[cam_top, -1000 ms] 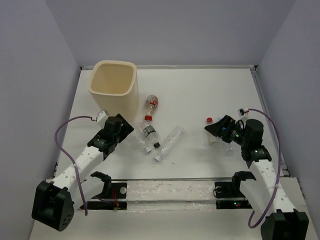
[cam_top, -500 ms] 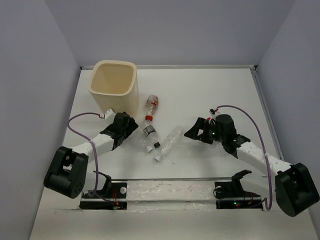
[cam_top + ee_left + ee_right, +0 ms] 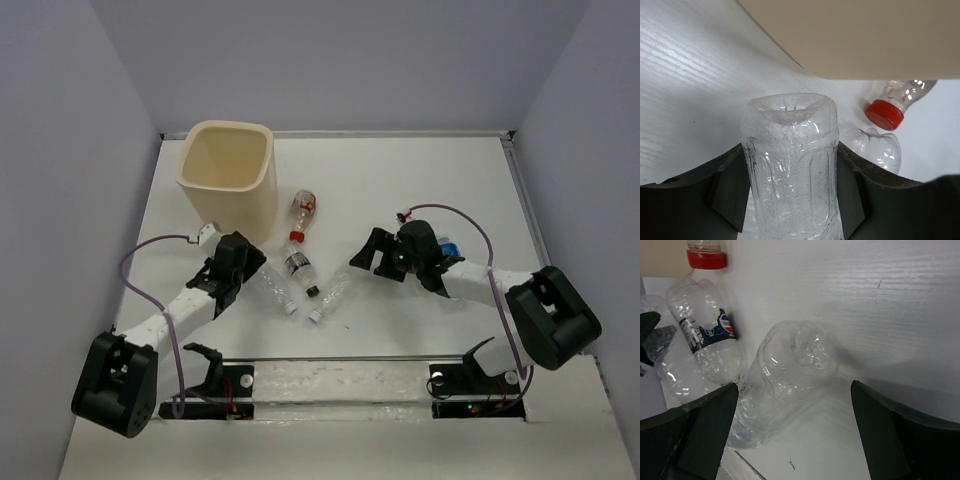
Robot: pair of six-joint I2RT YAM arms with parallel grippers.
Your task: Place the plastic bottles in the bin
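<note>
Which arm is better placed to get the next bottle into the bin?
Left. The left gripper clamps a clear bottle near the bin; the right gripper is open, its crushed bottle ungrasped, farther away.

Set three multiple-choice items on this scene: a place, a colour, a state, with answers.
1. Where does the bin stand? A far left of the table; B near right; C between the arm bases.
2. The cap below the bin's wall, left wrist view, is: A green; B red; C yellow.
3. The right gripper is: A shut on a bottle; B out of view; C open.
Answers: 1 A, the top view shows it there. 2 B, plainly red. 3 C, its fingers stand apart, either side of a crushed bottle.
</note>
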